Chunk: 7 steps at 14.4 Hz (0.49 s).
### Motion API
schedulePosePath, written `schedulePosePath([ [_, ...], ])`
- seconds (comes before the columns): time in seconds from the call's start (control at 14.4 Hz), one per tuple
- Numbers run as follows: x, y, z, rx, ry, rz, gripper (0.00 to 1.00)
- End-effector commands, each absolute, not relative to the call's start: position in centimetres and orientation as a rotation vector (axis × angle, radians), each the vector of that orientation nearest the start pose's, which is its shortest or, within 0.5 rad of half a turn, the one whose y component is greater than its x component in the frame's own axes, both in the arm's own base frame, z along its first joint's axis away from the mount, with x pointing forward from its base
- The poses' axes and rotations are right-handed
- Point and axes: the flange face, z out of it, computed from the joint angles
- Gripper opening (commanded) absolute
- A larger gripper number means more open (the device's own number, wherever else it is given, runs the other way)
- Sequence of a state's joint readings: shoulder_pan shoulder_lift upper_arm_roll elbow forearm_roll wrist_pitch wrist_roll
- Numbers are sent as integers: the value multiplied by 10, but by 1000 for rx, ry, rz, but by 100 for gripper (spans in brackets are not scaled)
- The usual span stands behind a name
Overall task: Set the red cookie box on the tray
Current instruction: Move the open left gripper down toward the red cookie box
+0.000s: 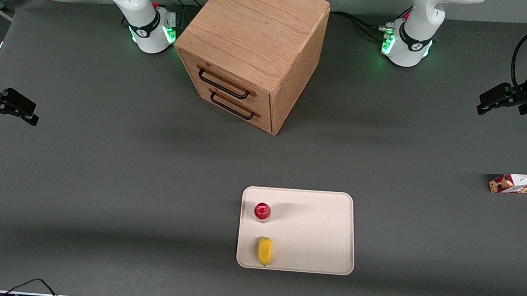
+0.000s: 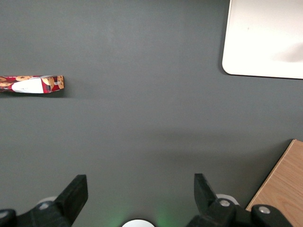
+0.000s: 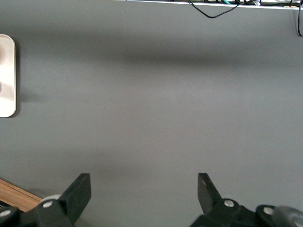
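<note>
The red cookie box [image 1: 524, 184] lies flat on the grey table at the working arm's end, its outer end cut off by the picture's edge. The left wrist view also shows the box [image 2: 33, 84], lying well ahead of the fingers. My left gripper [image 1: 482, 105] hangs above the table, farther from the front camera than the box and apart from it. In the wrist view the gripper [image 2: 139, 182] is open, with only bare table between its fingers. The cream tray [image 1: 313, 236] rests near the table's front edge; one corner of the tray [image 2: 265, 42] appears in the wrist view.
A small red-capped bottle [image 1: 262, 211] and a yellow fruit-like object [image 1: 264, 250] stand on the tray's side toward the parked arm. A wooden drawer cabinet [image 1: 252, 48] with two handles stands mid-table, farther from the front camera than the tray.
</note>
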<state>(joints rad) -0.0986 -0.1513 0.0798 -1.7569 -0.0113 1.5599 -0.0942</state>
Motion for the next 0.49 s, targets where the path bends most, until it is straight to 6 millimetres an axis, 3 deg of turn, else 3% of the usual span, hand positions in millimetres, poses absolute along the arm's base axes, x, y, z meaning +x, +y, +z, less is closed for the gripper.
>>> schedulePosePath([
  [0.0, 496, -6, 621, -3150, -94, 45, 100],
  [0.28, 508, 1, 634, -3118, -42, -2, 100],
  [0.42, 526, 27, 636, -3118, -74, -15, 100],
])
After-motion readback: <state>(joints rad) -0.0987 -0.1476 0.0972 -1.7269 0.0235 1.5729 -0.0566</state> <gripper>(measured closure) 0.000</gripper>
